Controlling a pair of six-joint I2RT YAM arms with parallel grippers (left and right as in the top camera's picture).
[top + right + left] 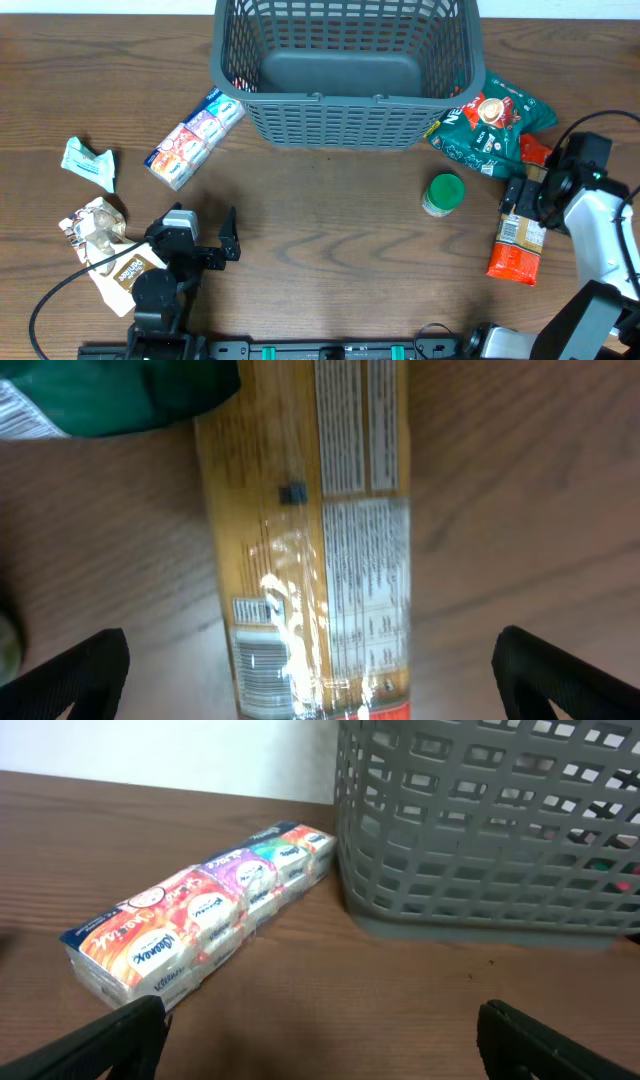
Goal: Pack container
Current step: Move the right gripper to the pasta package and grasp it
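1. The container (pixel 340 125), a dark grey lattice basket, sits at 12 o'clock on the wooden table. Its mouth faces up and its solid floor looks bare, so packing appears not to have begun.

2. At 4 o'clock, the right gripper (pixel 310 685) hangs over a long orange-and-yellow packet (pixel 520 240). Its fingers (pixel 570 675) are spread wide, one on either side of the wrapper and clear of it. This looks like the line-up for a grasp across the packet's narrow width.

3. The packet lies flat with its printed back and barcode facing up. Its top end sits against a green snack bag (pixel 490 125), which rests at 2 o'clock against the basket's corner. The slick film may slide or crumple under a pinch.

4. At 7 o'clock, the left gripper (pixel 320 1045) is raised near the table's front edge, its fingers (pixel 110 1045) also wide apart and holding nothing. It points toward a multipack of tissues (pixel 200 910) lying at 10 o'clock just beside the basket's left wall, which looks like its likely first pick.

5. A green-lidded jar (pixel 443 193) stands alone at 3 o'clock, between the two arms.

6. At 8 and 9 o'clock, a crumpled teal wrapper (pixel 88 162) and two small snack packets (pixel 100 240) wait beside the left arm's base.

7. Every item lies outside the basket and within reach of one arm or the other.
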